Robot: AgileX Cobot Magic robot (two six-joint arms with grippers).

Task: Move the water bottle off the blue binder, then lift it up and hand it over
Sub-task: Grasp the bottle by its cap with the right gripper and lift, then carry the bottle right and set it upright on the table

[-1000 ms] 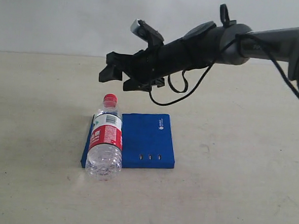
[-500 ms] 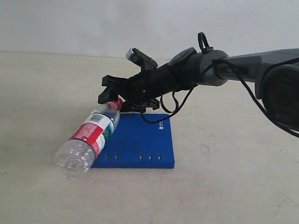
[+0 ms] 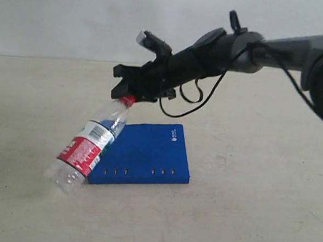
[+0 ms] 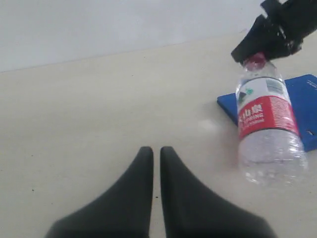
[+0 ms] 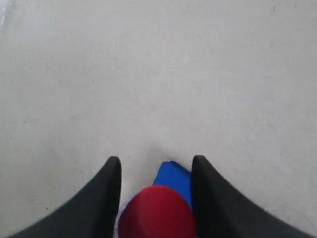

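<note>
Print on water bottle [image 4: 267, 124] and blue binder [image 3: 148, 153] is unreadable.

clear water bottle [image 3: 88, 145] with red cap, red-and-white label; bright blue binder [image 3: 148, 153]; black fingers [image 5: 106, 198]; beige worktop [image 3: 243, 214].

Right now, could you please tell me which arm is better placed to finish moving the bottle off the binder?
Right. The right gripper holds the bottle by the cap, tilted, base off the binder; the left gripper is shut, apart from it.
</note>
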